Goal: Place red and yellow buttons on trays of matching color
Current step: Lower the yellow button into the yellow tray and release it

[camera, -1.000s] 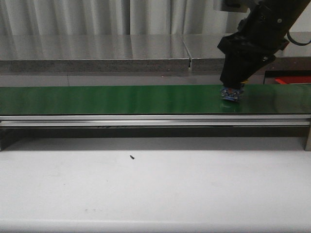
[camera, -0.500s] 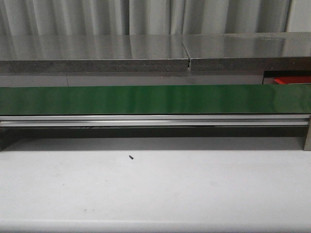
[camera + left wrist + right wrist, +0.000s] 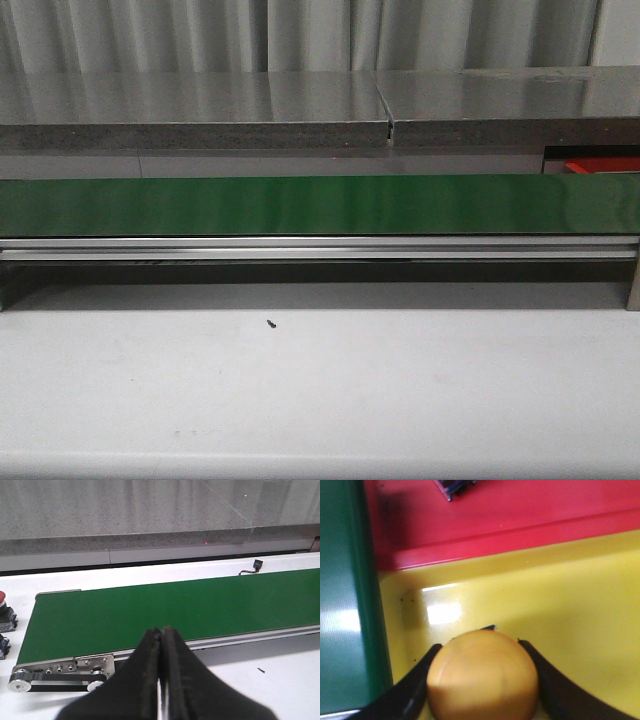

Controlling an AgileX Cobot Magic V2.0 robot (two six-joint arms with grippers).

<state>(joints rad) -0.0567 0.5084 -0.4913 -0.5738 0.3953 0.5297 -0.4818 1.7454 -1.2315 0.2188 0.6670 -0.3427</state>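
In the right wrist view my right gripper [image 3: 480,645] is shut on a yellow button [image 3: 482,677], its dome filling the gap between the black fingers [image 3: 415,680]. It hangs over the yellow tray [image 3: 560,595]. The red tray [image 3: 520,515] lies just beyond, with the dark base of another button [image 3: 454,487] in it. My left gripper [image 3: 161,631] is shut and holds nothing, above the white table in front of the green belt [image 3: 150,610]. A red button [image 3: 2,598] on a dark base shows beside the belt's end. Neither arm appears in the front view.
The green conveyor belt [image 3: 300,205] runs across the front view on a metal rail [image 3: 300,247], with a strip of the red tray [image 3: 600,165] behind its right end. A small dark speck [image 3: 271,323] lies on the white table. A cable plug [image 3: 257,565] sits behind the belt.
Earlier the right arm stood over the right end of the belt with its gripper down on a button. It has since left the front view, and the belt there is bare.
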